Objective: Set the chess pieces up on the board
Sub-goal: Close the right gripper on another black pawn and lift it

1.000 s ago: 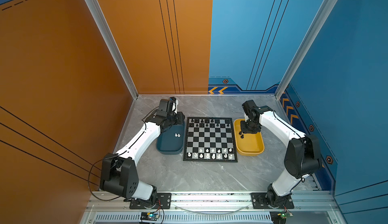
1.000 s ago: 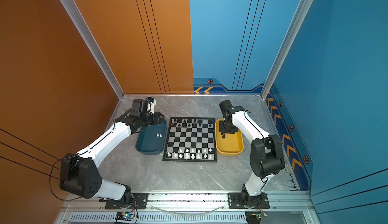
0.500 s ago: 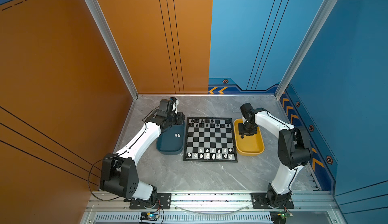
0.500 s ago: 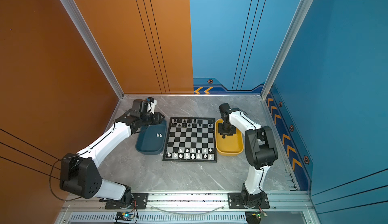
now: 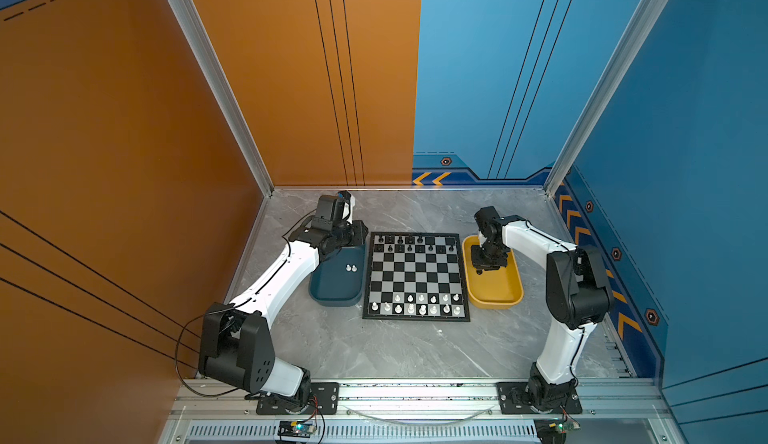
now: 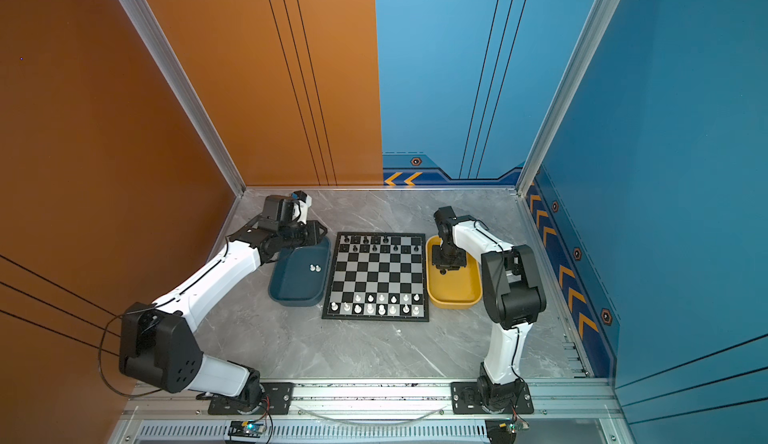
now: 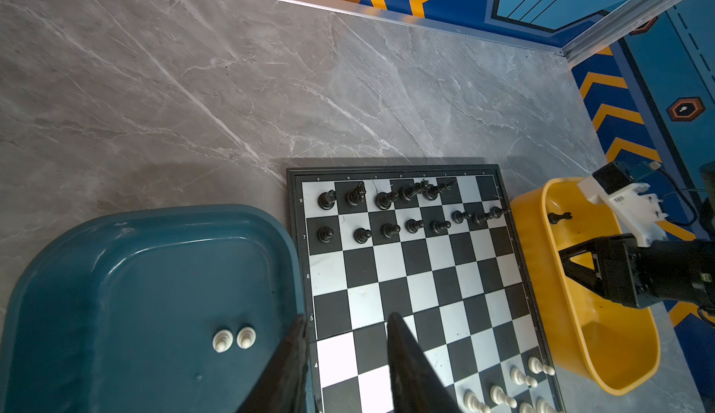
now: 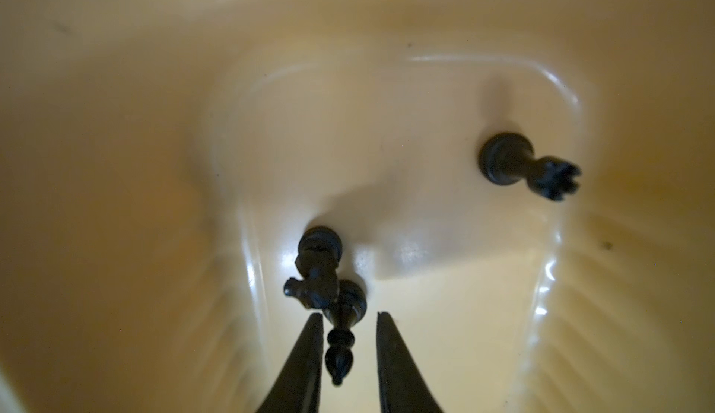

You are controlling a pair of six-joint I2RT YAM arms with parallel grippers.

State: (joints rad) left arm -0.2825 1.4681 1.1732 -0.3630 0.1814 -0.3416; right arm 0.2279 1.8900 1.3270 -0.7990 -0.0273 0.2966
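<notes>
Right gripper (image 8: 349,316), beside board (image 5: 415,273), low at far end of yellow tray (image 5: 496,296): jaws narrowed within the last second, still apart, straddling upright black bishop (image 8: 339,347) just beside knight (image 8: 317,260); grasp judged imminent, back rank awaiting it.

In both top views the chess pieces (image 5: 411,308) are too small to tell by kind, and in the right wrist view the yellow tray (image 8: 116,121) is blurred and the right hand (image 8: 350,318) is cut off by the edge.
</notes>
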